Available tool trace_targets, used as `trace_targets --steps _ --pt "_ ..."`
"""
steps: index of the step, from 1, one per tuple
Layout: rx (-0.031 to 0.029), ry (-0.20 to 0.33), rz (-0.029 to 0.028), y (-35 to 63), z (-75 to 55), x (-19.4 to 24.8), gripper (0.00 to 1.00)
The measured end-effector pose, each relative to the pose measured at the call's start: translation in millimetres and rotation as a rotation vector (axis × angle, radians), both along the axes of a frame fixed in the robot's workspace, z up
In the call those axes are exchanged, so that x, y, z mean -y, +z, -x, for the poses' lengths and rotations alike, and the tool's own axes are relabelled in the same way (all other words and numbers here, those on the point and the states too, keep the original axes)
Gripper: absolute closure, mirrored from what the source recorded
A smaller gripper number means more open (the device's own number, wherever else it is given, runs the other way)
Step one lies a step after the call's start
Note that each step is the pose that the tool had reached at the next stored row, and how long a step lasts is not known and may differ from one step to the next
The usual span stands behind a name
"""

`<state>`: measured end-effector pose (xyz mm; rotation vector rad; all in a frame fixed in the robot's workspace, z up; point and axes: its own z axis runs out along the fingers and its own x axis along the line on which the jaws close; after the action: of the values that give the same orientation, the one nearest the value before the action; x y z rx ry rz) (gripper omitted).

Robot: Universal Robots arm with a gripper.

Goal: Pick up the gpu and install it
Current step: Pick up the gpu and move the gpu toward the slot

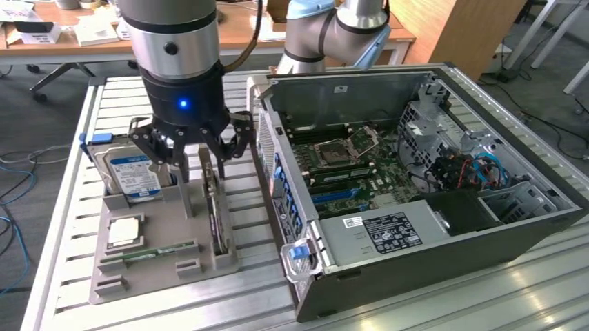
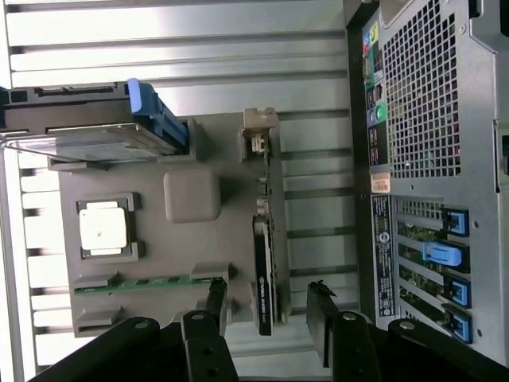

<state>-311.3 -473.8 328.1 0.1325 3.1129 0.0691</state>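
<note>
Hovering with jaws apart over the gpu (image 1: 214, 207), the pincer (image 1: 193, 153) faces its top edge; the holder (image 1: 138, 276), nine o'clock from the case (image 1: 515, 227), likely keeps it upright for grasping.

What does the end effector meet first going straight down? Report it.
Most likely the gpu, standing on edge in the holder. In the wrist view it lies between the end effector's open fingers. Depth is unclear, so a finger might touch the holder first.
</note>
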Motion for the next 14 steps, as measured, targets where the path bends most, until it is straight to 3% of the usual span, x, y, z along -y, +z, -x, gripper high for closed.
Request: trace_targets --steps 14 --pt "0.0 0.0 -0.0001 -25.5 0.0 0.0 0.47"
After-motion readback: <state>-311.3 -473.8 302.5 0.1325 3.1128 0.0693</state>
